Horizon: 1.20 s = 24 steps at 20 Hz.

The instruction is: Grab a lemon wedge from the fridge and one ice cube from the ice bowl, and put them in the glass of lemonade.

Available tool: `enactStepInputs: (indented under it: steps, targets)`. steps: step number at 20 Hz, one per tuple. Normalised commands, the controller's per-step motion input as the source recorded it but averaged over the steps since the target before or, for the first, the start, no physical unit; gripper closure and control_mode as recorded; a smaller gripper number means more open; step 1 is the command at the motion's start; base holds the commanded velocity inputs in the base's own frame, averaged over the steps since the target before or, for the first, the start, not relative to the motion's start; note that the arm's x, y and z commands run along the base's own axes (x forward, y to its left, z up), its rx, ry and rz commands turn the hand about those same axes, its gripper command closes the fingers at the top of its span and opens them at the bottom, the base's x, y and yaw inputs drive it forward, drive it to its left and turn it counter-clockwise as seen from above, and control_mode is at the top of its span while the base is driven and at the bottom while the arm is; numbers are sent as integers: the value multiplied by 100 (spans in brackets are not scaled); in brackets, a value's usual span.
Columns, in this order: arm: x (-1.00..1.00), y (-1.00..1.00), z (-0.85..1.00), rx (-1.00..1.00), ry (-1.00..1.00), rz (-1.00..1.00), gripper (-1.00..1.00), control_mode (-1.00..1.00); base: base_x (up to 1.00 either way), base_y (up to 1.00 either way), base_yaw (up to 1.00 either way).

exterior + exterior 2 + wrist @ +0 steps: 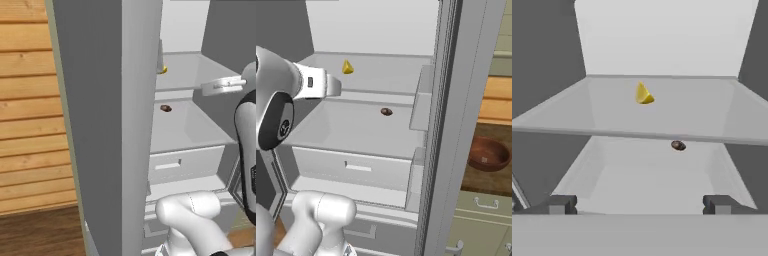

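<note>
White arm (316, 220), glossy rounded tubular links, fat elbow-like bend low down. Dark, near-black joint section (247, 150) with white shell over it, small pale marking on the dark part. Round dark cap (278, 125) on the side of a white housing, small white logo-like mark in it. Boxy white claw (639, 205) body, tiny dark rectangle on its side; two small dark grey squarish fingertips (559, 205).

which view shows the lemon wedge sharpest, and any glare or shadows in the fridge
Hand view: lemon wedge clearest, edges slightly soft. Right base view: small but whole. Left base view: mostly hidden behind the fridge door. No glare; flat, even light, faint shading under the shelves.
</note>
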Motion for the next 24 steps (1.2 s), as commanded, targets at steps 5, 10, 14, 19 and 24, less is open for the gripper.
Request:
enactStepInputs:
  steps: [5, 10, 14, 19, 24]
  targets:
    - [74, 6, 23, -1, 0, 7, -100, -100, 0, 0, 0]
    - [100, 37, -45, 0, 10, -3, -100, -100, 0, 0, 0]
    - [97, 45, -43, 0, 6, 0, -100, -100, 0, 0, 0]
    - [78, 1, -4, 0, 2, 0, -100, -100, 0, 0, 0]
    - [54, -19, -1, 0, 5, 0, -100, -100, 0, 0, 0]
